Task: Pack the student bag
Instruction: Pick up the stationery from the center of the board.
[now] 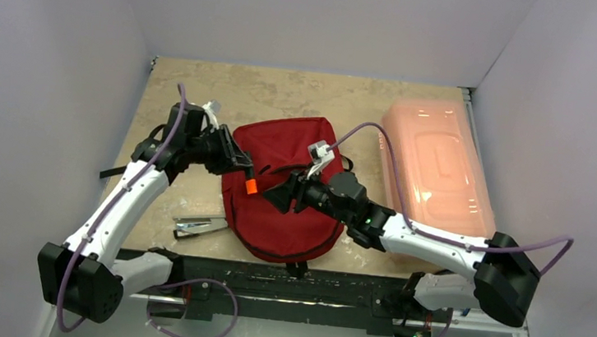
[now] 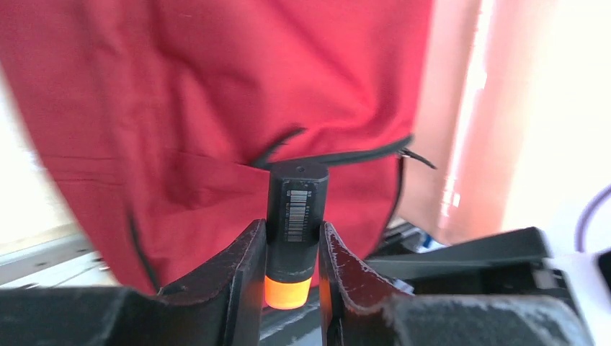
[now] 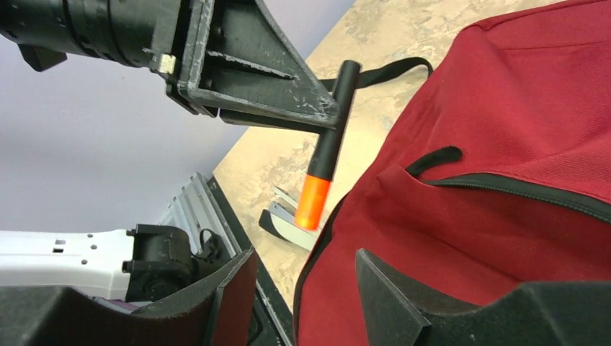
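Student bag [image 1: 278, 216] near left jaws grasping marker [image 2: 294, 249], barcode [image 2: 297, 214] wrist-view only; right jaws released.

Bag [image 1: 277, 231] central, stapler [image 1: 200, 226] left — box [image 1: 436, 167] right

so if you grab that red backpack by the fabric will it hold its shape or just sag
Probably sags: the backpack lies flat with creased cloth, so it looks soft. Likely light, as it seems barely filled. The woven fabric shouldn't slip much.

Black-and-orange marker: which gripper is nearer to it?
Left. The left gripper is shut on the marker at the student bag's edge. The right gripper hangs open close beside it, over the bag, not touching it.
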Motion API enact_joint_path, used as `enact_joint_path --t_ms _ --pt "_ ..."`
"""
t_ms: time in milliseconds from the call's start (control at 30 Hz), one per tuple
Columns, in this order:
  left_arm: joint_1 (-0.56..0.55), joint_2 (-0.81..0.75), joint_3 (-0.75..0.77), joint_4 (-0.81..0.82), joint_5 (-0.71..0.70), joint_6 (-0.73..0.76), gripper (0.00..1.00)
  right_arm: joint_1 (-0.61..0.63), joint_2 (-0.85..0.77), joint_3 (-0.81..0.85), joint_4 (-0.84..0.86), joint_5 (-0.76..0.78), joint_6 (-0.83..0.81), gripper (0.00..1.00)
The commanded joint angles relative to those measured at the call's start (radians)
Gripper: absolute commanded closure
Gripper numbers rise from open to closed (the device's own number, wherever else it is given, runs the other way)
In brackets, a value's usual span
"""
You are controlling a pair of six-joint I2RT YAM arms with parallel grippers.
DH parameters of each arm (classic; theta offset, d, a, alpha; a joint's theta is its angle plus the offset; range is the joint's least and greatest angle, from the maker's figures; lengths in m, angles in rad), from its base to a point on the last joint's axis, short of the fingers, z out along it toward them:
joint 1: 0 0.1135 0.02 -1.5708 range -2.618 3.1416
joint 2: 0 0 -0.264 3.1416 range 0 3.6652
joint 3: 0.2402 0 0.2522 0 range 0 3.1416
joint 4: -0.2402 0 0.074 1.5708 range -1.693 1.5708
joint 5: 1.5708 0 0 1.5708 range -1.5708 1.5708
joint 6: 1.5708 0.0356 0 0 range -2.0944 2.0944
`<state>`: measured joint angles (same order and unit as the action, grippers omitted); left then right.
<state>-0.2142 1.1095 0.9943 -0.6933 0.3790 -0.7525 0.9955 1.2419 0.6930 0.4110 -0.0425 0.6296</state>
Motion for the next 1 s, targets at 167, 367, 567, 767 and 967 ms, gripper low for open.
enact_joint_path --t_ms 167,367,567,767,967 --pt "-0.118 0.065 0.064 0.187 0.107 -0.194 0.96 0.029 0.075 0.083 0.017 0.167 0.018 0.4" --pt "-0.159 0.069 0.061 0.198 0.085 -0.204 0.96 0.029 0.084 0.082 0.034 0.164 0.037 0.54" --pt "-0.182 0.067 0.068 0.21 0.089 -0.219 0.96 0.029 0.099 0.083 0.041 0.17 0.051 0.7" --pt "-0.186 0.064 0.071 0.213 0.092 -0.167 0.8 0.029 0.07 0.048 0.045 0.172 0.063 1.0" --pt "-0.186 0.018 0.08 0.218 0.024 -0.002 0.47 0.022 -0.035 0.003 -0.055 0.217 0.064 1.0"
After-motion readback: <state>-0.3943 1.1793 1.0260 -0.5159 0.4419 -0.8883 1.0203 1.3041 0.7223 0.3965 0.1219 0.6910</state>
